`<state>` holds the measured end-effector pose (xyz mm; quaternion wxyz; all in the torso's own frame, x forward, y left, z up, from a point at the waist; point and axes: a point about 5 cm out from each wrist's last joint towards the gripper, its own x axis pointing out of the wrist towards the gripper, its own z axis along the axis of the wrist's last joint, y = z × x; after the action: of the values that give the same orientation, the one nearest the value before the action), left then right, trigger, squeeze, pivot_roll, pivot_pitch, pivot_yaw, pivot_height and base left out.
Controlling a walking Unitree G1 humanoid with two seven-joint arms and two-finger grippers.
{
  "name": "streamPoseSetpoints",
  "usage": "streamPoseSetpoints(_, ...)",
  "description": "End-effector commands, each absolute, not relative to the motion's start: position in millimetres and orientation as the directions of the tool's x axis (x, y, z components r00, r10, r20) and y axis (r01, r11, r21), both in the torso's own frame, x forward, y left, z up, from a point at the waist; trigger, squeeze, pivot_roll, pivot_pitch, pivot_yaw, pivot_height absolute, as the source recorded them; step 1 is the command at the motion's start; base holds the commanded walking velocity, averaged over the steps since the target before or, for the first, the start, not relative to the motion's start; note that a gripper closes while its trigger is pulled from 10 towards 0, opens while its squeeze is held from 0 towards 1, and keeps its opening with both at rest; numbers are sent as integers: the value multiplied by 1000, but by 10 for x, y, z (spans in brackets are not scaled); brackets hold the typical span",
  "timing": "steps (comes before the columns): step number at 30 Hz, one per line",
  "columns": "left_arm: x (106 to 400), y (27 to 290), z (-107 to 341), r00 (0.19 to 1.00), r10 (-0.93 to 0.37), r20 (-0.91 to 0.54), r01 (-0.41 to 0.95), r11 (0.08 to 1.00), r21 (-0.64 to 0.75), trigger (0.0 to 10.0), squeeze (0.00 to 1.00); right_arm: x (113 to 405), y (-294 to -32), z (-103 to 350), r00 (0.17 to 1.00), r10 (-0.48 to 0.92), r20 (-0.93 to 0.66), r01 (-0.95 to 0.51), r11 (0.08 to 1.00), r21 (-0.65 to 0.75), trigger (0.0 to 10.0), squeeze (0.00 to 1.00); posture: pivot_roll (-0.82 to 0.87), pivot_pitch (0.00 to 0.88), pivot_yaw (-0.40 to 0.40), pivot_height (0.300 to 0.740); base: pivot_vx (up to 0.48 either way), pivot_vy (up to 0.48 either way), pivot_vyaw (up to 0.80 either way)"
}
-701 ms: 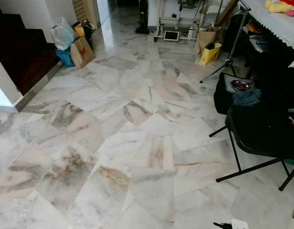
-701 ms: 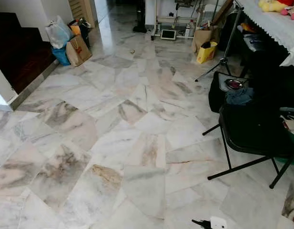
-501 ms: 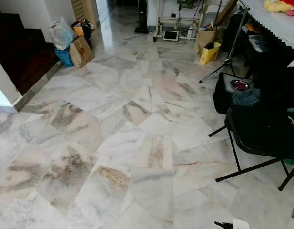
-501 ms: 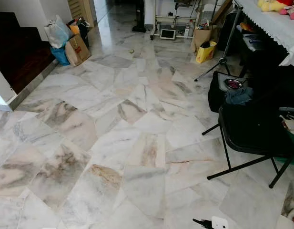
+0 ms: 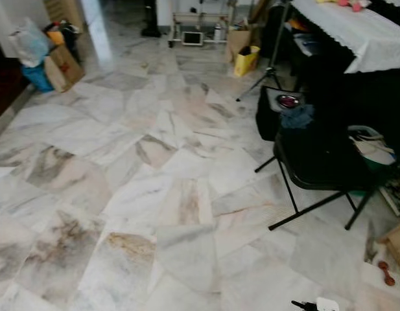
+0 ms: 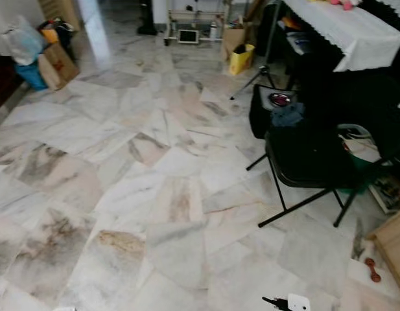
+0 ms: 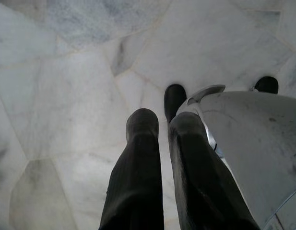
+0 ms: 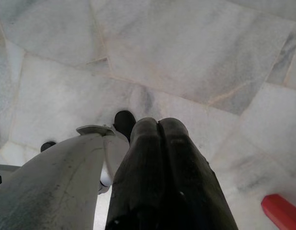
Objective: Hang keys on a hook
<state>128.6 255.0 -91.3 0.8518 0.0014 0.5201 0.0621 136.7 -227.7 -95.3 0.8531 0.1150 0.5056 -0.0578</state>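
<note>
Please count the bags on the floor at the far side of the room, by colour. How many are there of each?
Brown paper bags: 2
Yellow bag: 1
Blue bag: 1
White plastic bag: 1
Total: 5
</note>
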Motion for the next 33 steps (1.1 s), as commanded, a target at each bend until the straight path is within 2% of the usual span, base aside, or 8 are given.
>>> streamPoseSetpoints(1,1226,2550,-934,431,111,-895,-112,991,69,10000,0,1362,-2291,-952,477,13,-879,215,968,132,10000,0,160,55,-37,740,0,0,-756)
streamPoseSetpoints(6,1234,2562,-929,428,128,-895,-76,991,106,10000,0,1361,-2297,-951,476,13,-879,212,969,129,10000,0,156,61,-40,740,0,0,-759)
streamPoseSetpoints(11,1223,2556,-935,425,126,-896,-86,991,99,10000,0,1353,-2303,-952,474,12,-880,211,969,127,10000,0,145,62,-37,740,0,-472,-755)
streamPoseSetpoints(28,1102,2642,-943,400,152,-904,-45,988,146,10000,0,1223,-2121,-1037,451,-4,-893,270,954,132,10000,0,131,0,39,740,0,0,-747)
streamPoseSetpoints(31,1076,2653,-945,408,161,-899,-68,987,147,10000,0,1189,-2101,-1052,442,-7,-897,264,957,122,10000,0,128,0,18,740,0,0,-744)
streamPoseSetpoints(33,1059,2660,-946,413,173,-894,-98,985,145,10000,0,1171,-2096,-1058,433,-5,-902,244,963,112,10000,0,114,0,-38,740,0,0,-744)
